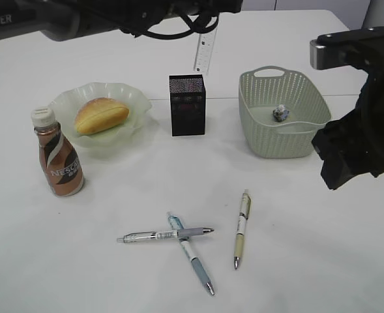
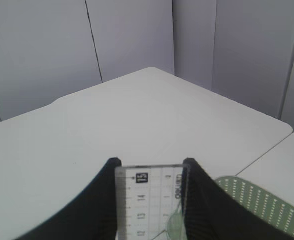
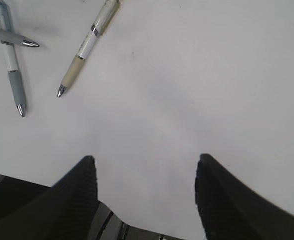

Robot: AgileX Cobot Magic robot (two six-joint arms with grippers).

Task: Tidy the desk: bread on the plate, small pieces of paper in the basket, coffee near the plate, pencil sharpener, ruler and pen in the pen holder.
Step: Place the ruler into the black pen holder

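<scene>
While pinched upright, clear ruler [image 2: 149, 200] shows black markings.

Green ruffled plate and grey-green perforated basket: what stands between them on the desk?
The black mesh pen holder stands between the bread-filled plate and the basket, as the exterior view shows; the clear ruler hangs above it.

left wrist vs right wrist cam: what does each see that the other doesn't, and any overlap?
Left wrist only: the clear ruler clamped upright between the left gripper jaws, a corner of the grey-green basket, and grey wall panels behind the desk.
Right wrist only: the open, empty right gripper over bare tabletop, plus three pens: a beige one lying alone and two crossed ones at the left edge.
Shared: only the white desk surface; no object appears in both.
</scene>
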